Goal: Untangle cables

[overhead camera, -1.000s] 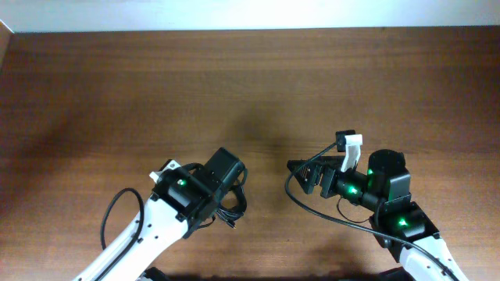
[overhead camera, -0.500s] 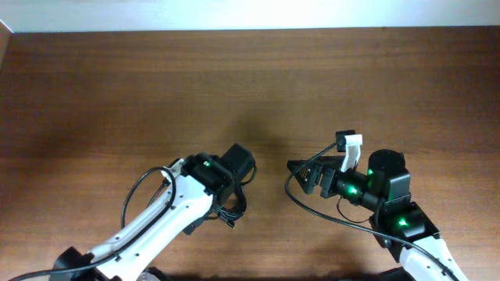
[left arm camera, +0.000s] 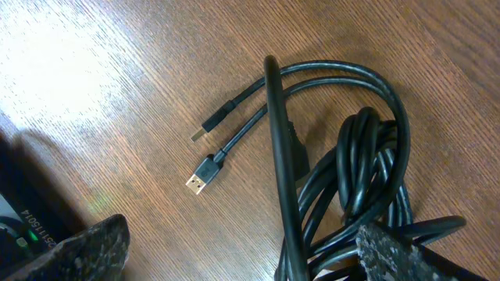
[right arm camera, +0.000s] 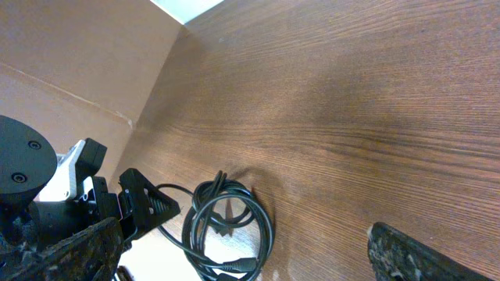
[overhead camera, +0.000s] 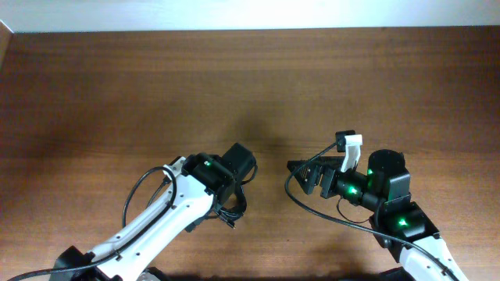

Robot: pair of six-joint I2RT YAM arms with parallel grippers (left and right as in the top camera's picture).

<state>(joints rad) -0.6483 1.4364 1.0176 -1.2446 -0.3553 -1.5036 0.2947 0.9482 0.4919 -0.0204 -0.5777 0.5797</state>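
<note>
The cables (left arm camera: 367, 172) are thin black cords in a coiled bundle on the wooden table. Two loose ends with metal USB plugs (left arm camera: 200, 181) point to the left. My left gripper (left arm camera: 246, 257) hovers open right over the bundle. Its right finger (left arm camera: 406, 254) is over the coils and its left finger (left arm camera: 86, 250) is over bare wood. In the overhead view the cables (overhead camera: 234, 207) peek out beneath the left arm's wrist. My right gripper (overhead camera: 303, 176) is open and holds nothing, a short way to the right of the bundle. The right wrist view shows the cables (right arm camera: 226, 226) ahead between its fingers.
The right arm's own thick black wire (overhead camera: 301, 201) loops over the table beside it. A pale wall edge (overhead camera: 250, 16) runs along the table's far side. The left arm's black wrist (right arm camera: 141, 204) stands just left of the bundle in the right wrist view.
The left arm has stretched forward and its wrist has shifted slightly up and right over the cables. The right arm has not moved.
</note>
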